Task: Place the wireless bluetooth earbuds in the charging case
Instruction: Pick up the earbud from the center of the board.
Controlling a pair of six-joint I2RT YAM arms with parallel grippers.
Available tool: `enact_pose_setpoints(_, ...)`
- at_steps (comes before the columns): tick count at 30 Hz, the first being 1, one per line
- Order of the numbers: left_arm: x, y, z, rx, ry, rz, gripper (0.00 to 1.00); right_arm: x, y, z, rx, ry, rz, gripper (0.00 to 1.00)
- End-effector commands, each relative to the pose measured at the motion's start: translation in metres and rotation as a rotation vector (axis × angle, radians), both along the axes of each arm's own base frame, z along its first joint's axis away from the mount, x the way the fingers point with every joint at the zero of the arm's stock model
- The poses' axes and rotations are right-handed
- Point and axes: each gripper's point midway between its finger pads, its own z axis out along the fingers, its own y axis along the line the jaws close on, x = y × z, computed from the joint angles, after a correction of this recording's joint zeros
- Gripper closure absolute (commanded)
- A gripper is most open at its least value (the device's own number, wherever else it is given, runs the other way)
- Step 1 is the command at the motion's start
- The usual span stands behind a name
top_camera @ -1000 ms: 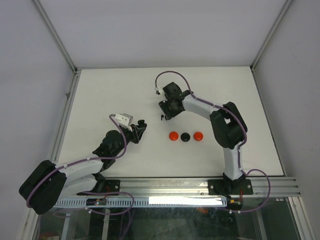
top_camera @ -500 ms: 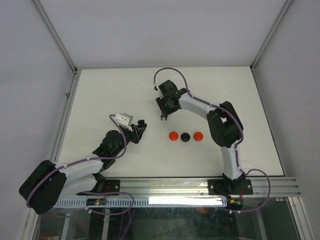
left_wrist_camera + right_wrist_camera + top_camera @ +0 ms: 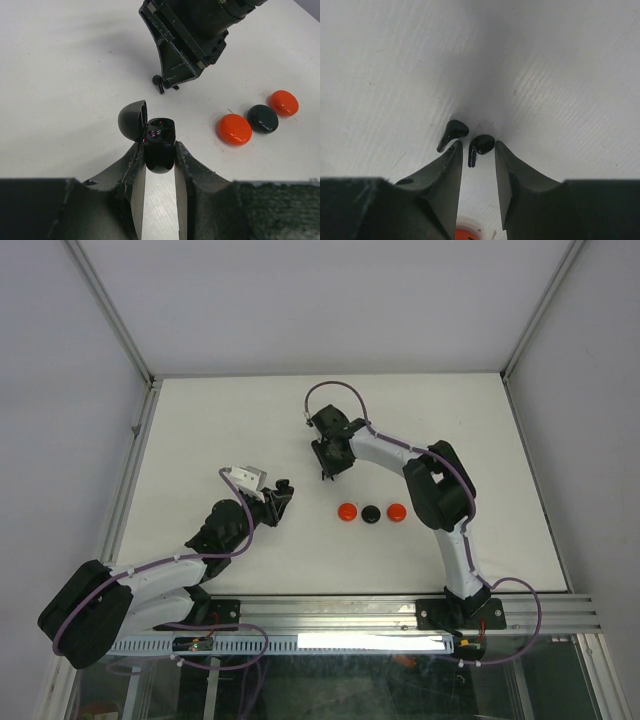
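Looking along the left wrist, we find the left gripper (image 3: pixel 159 155) clamped on the black charging case (image 3: pixel 160 135), its lid (image 3: pixel 132 119) swung open (the dome tips off to one side). Our right gripper (image 3: pixel 477 150) stands at the table (image 3: pixel 545 75), jaws slightly apart around one black earbud (image 3: pixel 482 143). A second black earbud (image 3: pixel 454 130) lies just outside one finger.

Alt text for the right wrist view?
Right claw, jaws apart, straddles one black earbud on the white table; a second black earbud lies just outside one finger. A red disc peeks in at the bottom edge.
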Motion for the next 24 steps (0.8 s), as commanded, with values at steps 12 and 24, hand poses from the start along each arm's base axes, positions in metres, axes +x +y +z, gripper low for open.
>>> enact_pose_setpoints(12, 0.011, -0.002, 0.022, -0.017, -0.057, 0.011, 1.00, 0.007, -0.003, -0.010, -0.077, 0.018, -0.058, 0.68)
enact_pose_setpoints(24, 0.010, -0.003, 0.021, -0.018, -0.062, -0.002, 1.00, -0.008, -0.015, -0.003, -0.117, 0.045, -0.077, 0.81)
